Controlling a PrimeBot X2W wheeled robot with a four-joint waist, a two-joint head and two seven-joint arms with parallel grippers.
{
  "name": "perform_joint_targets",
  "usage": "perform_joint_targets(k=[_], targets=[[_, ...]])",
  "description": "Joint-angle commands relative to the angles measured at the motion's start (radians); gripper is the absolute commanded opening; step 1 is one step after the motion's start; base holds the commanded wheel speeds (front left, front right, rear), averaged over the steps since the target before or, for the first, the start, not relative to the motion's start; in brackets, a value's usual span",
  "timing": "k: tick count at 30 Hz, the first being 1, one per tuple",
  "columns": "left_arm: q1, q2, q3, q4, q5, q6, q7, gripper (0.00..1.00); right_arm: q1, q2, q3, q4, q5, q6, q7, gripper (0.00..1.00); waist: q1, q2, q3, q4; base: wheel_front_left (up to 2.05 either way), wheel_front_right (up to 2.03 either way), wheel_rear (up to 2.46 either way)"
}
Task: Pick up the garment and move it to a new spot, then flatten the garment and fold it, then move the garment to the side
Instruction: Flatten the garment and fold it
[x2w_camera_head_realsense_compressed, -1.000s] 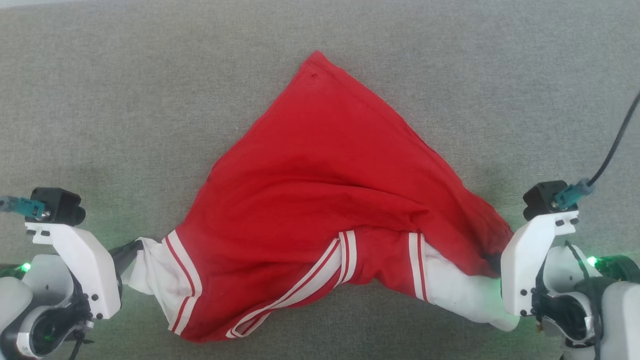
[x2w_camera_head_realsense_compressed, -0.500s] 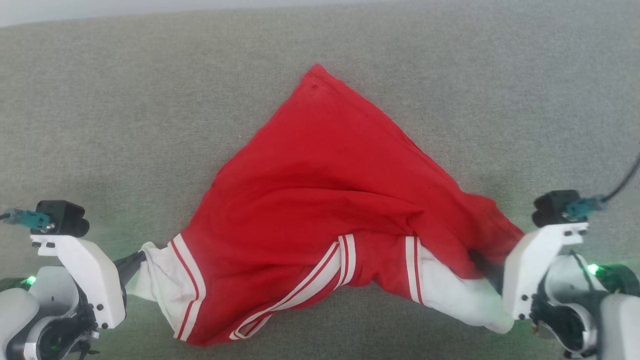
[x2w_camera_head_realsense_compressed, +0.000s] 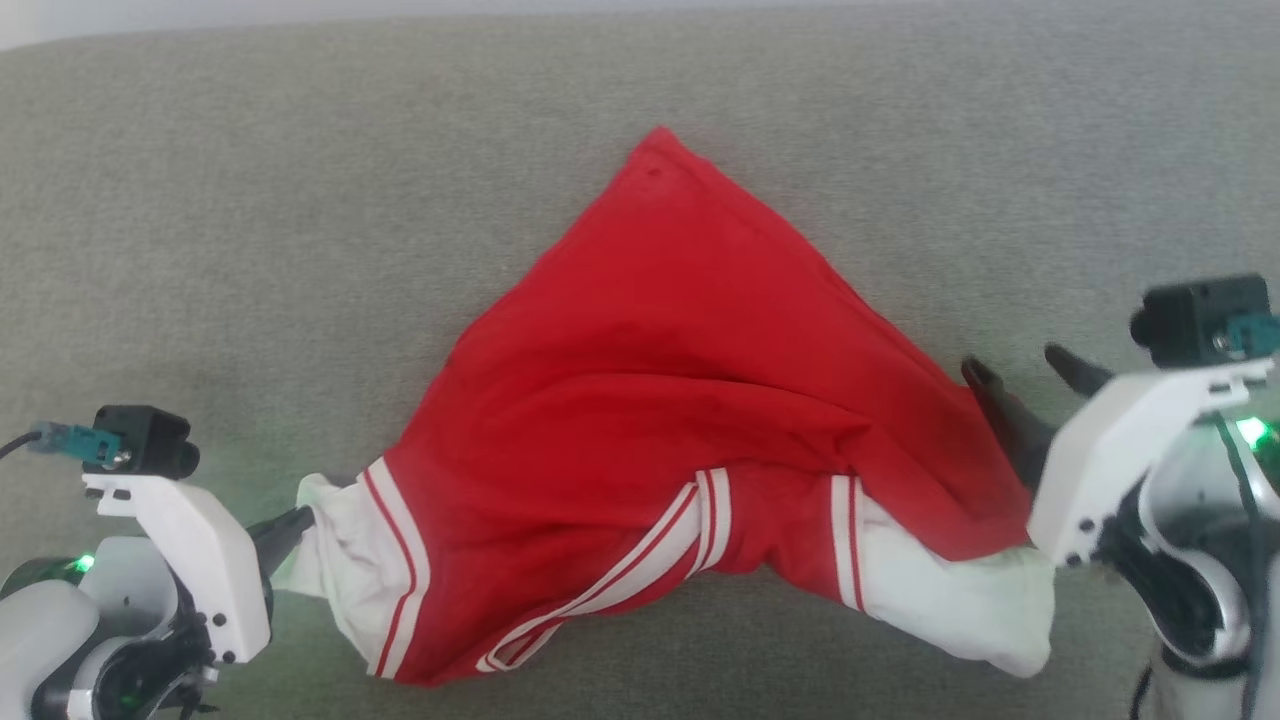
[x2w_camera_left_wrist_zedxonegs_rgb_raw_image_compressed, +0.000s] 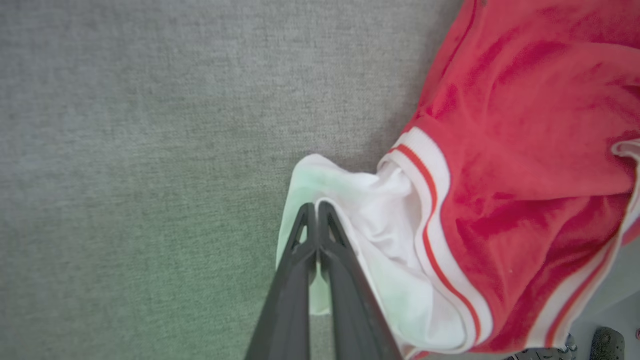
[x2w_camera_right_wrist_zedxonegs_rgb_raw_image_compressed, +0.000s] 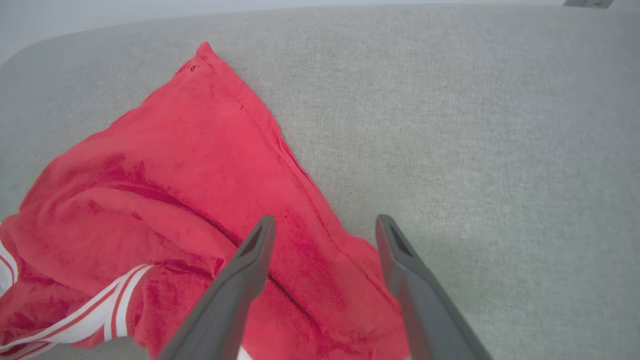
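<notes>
The right tool (x2w_camera_head_realsense_compressed: 1018, 365) has just let go of the garment (x2w_camera_head_realsense_compressed: 680, 380) and lifted off at its 3 o'clock, fingers spread. The left tool (x2w_camera_left_wrist_zedxonegs_rgb_raw_image_compressed: 316, 205) stays pinched on the white sleeve (x2w_camera_left_wrist_zedxonegs_rgb_raw_image_compressed: 385, 220) at 8 o'clock. The garment lies rumpled mid-surface (x2w_camera_head_realsense_compressed: 250, 200), probably placed, with flattening next. No container is involved.

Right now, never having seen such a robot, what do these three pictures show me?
It is a two-armed robot working on laundry. The wide picture comes from a camera on its head, looking down; the other two come from cameras on its wrists, looking along each arm's two dark fingers. A red shirt with white sleeves lies rumpled on a grey cloth surface. The left gripper is shut, pinching one white sleeve. The right gripper is open at the shirt's other side, holding nothing.
</notes>
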Motion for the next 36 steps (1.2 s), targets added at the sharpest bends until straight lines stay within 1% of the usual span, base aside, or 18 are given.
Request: perform_joint_targets(k=[1,5,9,10,11,14,15,19,22,23,25,28,32,33,34,36], targets=[[-0.01,-0.003,0.0,0.0,0.013,-0.003,0.003,0.0,-0.024,0.0,0.009,0.009,-0.01,-0.002,-0.013,1.0,0.0,0.0,0.006,0.012,0.0,0.0,0.0],[-0.032,-0.022,-0.004,0.007,0.026,-0.016,0.01,0.0,-0.113,0.0,0.039,0.08,-0.032,-0.002,-0.052,1.0,0.0,0.0,0.023,0.049,0.0,0.0,0.0],[-0.059,-0.049,-0.01,0.021,0.039,-0.035,0.019,0.0,-0.217,-0.005,0.063,0.184,-0.06,-0.001,-0.067,1.0,0.0,0.0,0.044,0.1,0.0,0.0,0.0],[-0.097,-0.097,-0.022,0.052,0.06,-0.064,0.032,0.0,-0.363,-0.028,0.069,0.349,-0.075,-0.001,-0.079,1.0,0.0,0.0,0.07,0.173,0.0,0.0,0.0],[-0.112,-0.122,-0.028,0.067,0.069,-0.08,0.035,0.0,-0.424,-0.04,0.069,0.424,-0.086,-0.001,-0.086,1.0,0.0,0.0,0.079,0.204,0.0,0.0,0.0],[-0.134,-0.156,-0.036,0.092,0.082,-0.103,0.04,0.0,-0.506,-0.058,0.073,0.535,-0.106,-0.001,-0.092,1.0,0.0,0.0,0.095,0.247,0.0,0.0,0.0],[-0.149,-0.174,-0.04,0.109,0.088,-0.118,0.04,0.0,-0.563,-0.065,0.083,0.608,-0.112,-0.001,-0.095,1.0,0.0,0.0,0.108,0.272,0.0,0.0,0.0],[-0.178,-0.214,-0.047,0.145,0.096,-0.149,0.044,0.0,-0.661,-0.086,0.104,0.755,-0.127,-0.001,-0.083,1.0,0.0,0.0,0.13,0.32,0.0,0.0,0.0],[-0.196,-0.242,-0.052,0.174,0.099,-0.17,0.045,0.0,-0.723,-0.1,0.132,0.864,-0.139,-0.001,-0.065,1.0,0.0,0.0,0.144,0.349,0.0,0.0,0.0],[-0.196,-0.242,-0.052,0.174,0.099,-0.17,0.045,0.0,-0.723,-0.1,0.132,0.864,-0.139,-0.001,-0.065,1.0,0.0,0.0,0.144,0.349,0.0,0.0,0.0],[-0.203,-0.259,-0.054,0.191,0.101,-0.184,0.044,0.0,-0.755,-0.105,0.147,0.94,-0.142,-0.001,-0.039,1.0,0.0,0.0,0.152,0.364,0.0,0.0,0.0],[-0.211,-0.278,-0.059,0.22,0.105,-0.202,0.04,0.0,-0.761,-0.117,0.197,1.062,-0.141,-0.001,0.034,1.0,0.0,0.0,0.159,0.38,0.0,0.0,0.0],[-0.214,-0.297,-0.06,0.254,0.099,-0.218,0.035,0.0,-0.737,-0.127,0.212,1.202,-0.126,-0.001,0.13,1.0,0.0,0.0,0.16,0.389,0.0,0.0,0.0],[-0.215,-0.3,-0.059,0.262,0.097,-0.22,0.036,0.0,-0.734,-0.125,0.212,1.224,-0.124,-0.001,0.145,0.63,0.0,0.0,0.16,0.39,0.0,0.0,0.0],[-0.216,-0.303,-0.059,0.269,0.096,-0.224,0.035,0.0,-0.736,-0.126,0.215,1.236,-0.123,-0.001,0.148,0.0,0.0,0.0,0.16,0.389,0.0,0.0,0.0],[-0.219,-0.303,-0.056,0.284,0.093,-0.229,0.034,0.0,-0.752,-0.132,0.221,1.238,-0.126,-0.001,0.122,0.0,0.0,0.0,0.159,0.385,0.0,0.0,0.0]])
